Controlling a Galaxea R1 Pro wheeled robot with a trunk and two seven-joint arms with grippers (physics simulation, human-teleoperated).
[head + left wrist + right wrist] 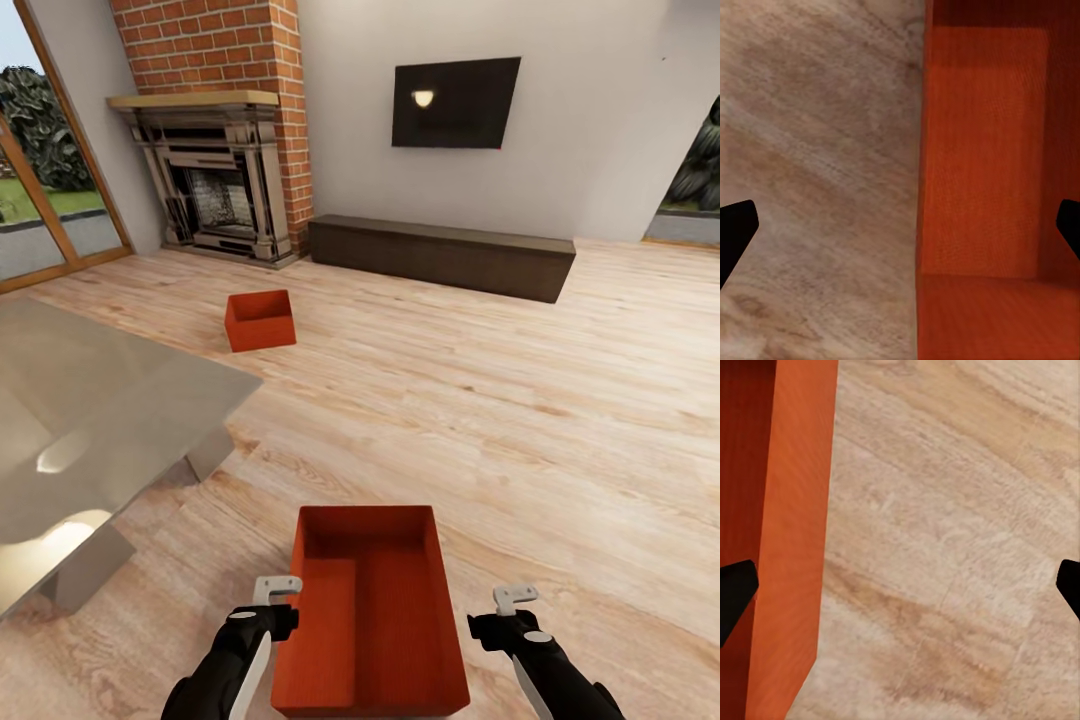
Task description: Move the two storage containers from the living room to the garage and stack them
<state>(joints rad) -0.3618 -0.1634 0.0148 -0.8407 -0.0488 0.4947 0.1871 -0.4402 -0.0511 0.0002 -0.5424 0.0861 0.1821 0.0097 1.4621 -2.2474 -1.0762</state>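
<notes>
One red-orange storage container [370, 610] sits on the living room's light wood planks just in front of me, empty and open at the top. The second storage container [260, 320] rests farther off, near the fireplace. My left gripper [275, 590] is open at the near container's left wall. In the left wrist view that gripper [900, 229] has the container's [982, 165] wall edge between its spread fingers. My right gripper [515, 598] is open just beyond the right wall. In the right wrist view it [900, 589] hangs over bare planks, with the container's outer wall [795, 532] by one fingertip [735, 592].
A grey low table [90, 420] stands close at the left. At the back are a brick fireplace [215, 180], a dark long bench [440, 255] and a wall screen [455, 102]. Glass doors [40, 200] are at the far left. Wood floor [480, 400] stretches ahead and right.
</notes>
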